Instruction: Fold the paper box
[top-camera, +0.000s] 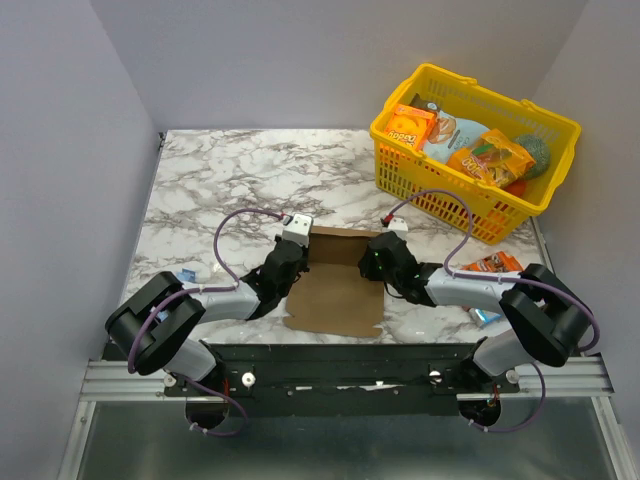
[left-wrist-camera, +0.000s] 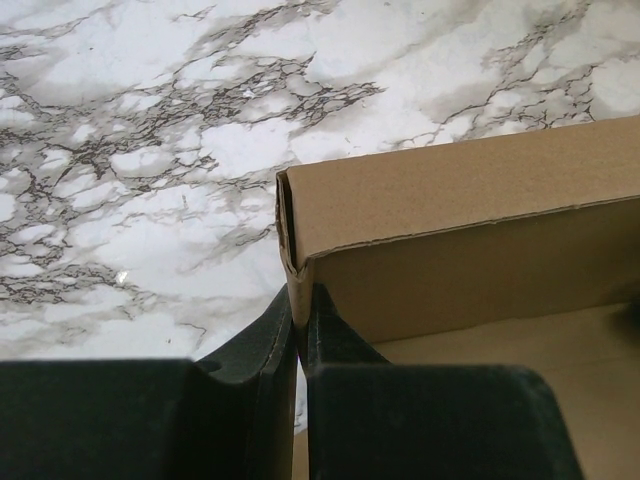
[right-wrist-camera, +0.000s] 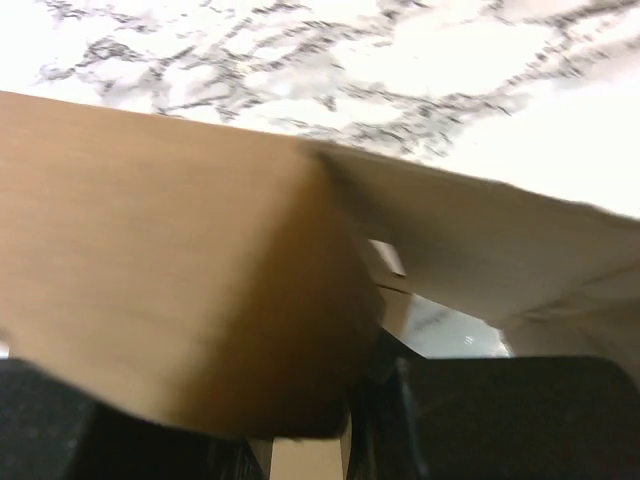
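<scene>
Lower centre: the left gripper (left-wrist-camera: 298, 300) pinches tight on the raised left wall of the paper box (top-camera: 335, 295). Back wall stands; front panel lies flat, unfolded. The right gripper (top-camera: 376, 258) meets the right wall, grip unclear.

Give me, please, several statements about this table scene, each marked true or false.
1. The left hand pinches a wall of the box. True.
2. The basket is empty. False: it holds snack packs.
3. The box lies between the left hand and the right hand. True.
4. The box sits inside the basket. False: it lies on the table, apart from the basket.
</scene>
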